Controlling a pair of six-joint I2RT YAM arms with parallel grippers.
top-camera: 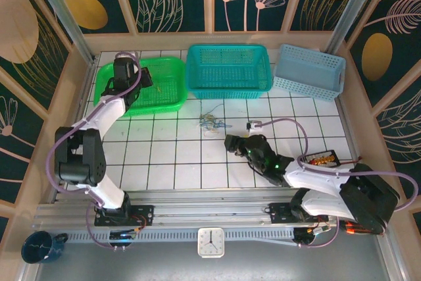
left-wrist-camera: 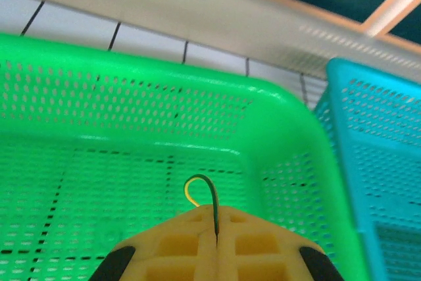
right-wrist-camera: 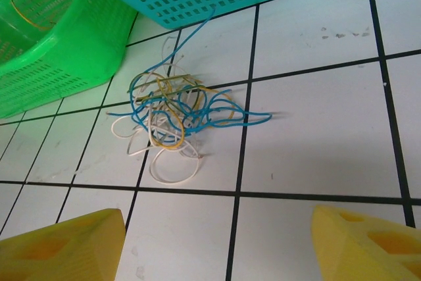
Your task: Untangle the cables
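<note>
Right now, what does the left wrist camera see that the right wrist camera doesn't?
Left wrist camera: the left gripper shut on one thin yellow-green cable, whose loop pokes up over the inside of the green basket. Right wrist camera: the tangled pile of cables, blue, white and yellow, lying on the white tiled table, with the right gripper open and empty in front of it. Both: the green basket and the teal basket beside it.
</note>
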